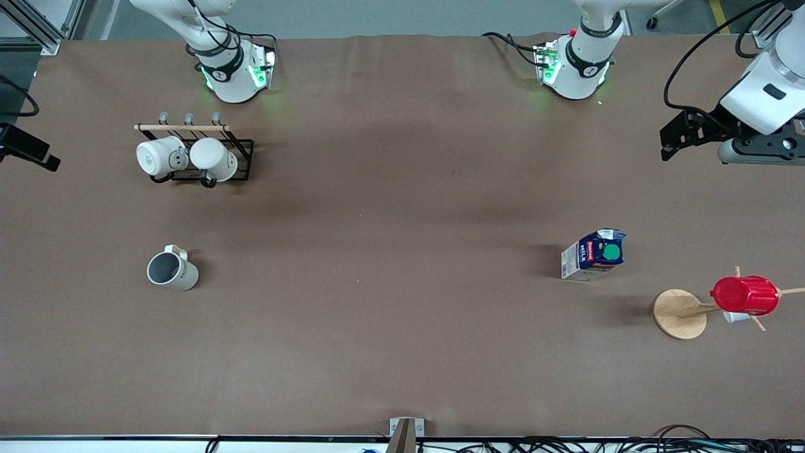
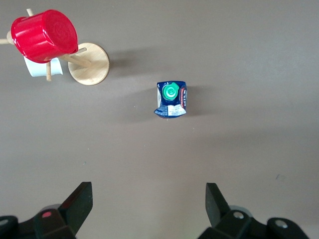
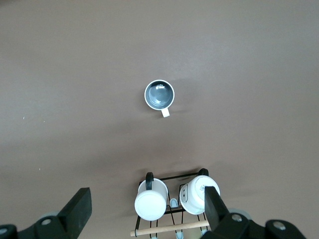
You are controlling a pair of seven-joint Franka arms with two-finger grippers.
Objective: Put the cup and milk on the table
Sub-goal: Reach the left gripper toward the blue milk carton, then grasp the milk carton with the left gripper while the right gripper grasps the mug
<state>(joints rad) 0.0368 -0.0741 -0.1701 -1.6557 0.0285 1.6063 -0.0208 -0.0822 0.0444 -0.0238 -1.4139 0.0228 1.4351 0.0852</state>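
Observation:
The cup [image 1: 172, 270], off-white with a grey inside, stands upright on the brown table [image 1: 390, 264] toward the right arm's end; it also shows in the right wrist view [image 3: 159, 94]. The milk [image 1: 594, 253], a blue and white carton with a green cap, stands on the table toward the left arm's end and shows in the left wrist view [image 2: 172, 99]. My left gripper [image 1: 671, 139] [image 2: 149, 199] is open and empty, high over the table. My right gripper [image 1: 31, 154] [image 3: 147, 204] is open and empty, high up at the right arm's end of the table.
A black wire rack [image 1: 242, 160] holds two white mugs [image 1: 188, 157] [image 3: 172, 201] near the right arm's base. A round wooden disc [image 1: 679, 313] [image 2: 88, 63] with pegs carries a red ribbed cup [image 1: 745, 294] [image 2: 45, 35], nearer to the front camera than the milk.

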